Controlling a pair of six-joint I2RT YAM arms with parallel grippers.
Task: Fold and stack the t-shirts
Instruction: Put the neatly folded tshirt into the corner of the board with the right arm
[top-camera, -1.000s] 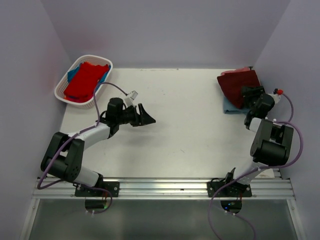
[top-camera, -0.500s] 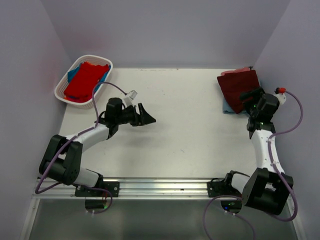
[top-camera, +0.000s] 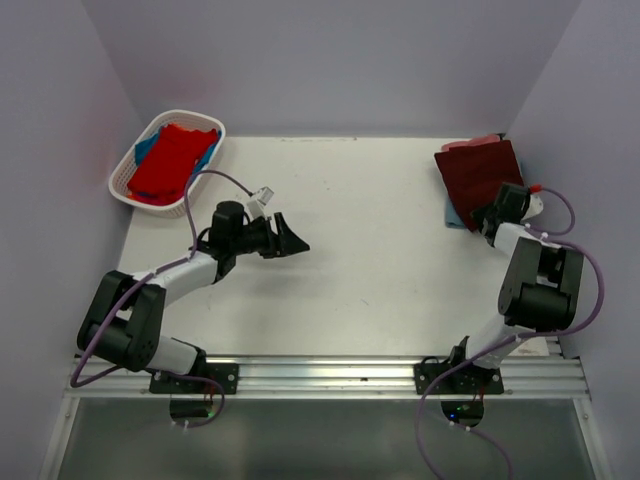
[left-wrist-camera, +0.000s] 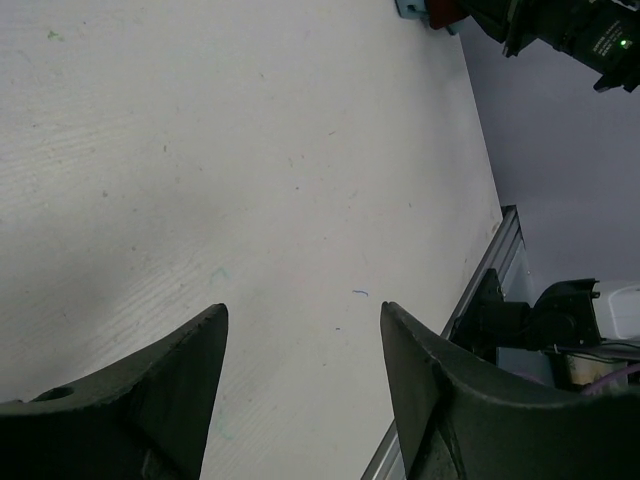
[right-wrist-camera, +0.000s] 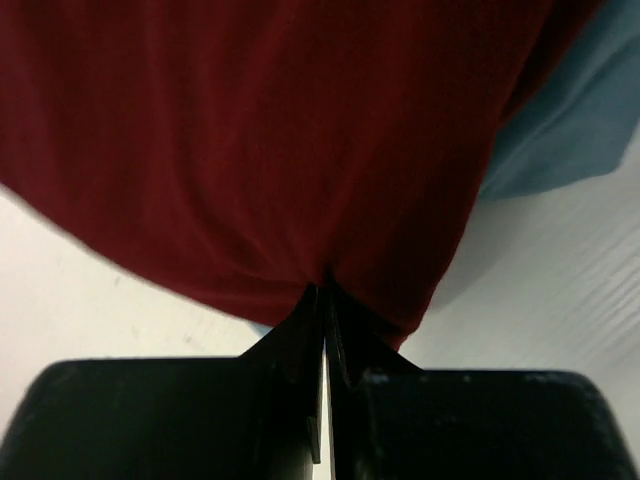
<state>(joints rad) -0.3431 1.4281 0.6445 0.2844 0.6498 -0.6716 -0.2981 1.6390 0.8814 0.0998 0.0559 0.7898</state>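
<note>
The right claw (right-wrist-camera: 322, 298) clamps the maroon t-shirt (right-wrist-camera: 250, 130) in the far right corner of the desk (top-camera: 380, 270); the left claw (left-wrist-camera: 300, 312) hangs spread apart, left of centre.

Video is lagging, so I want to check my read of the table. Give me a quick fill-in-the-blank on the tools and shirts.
1. The left tool is ___ (open or shut).
2. The right tool is shut on the top shirt, whose colour is ___.
3. The lower shirt beneath it is ___.
4. In the basket, the upper shirt is bright ___.

Missing words: open; maroon; blue; red.
</note>
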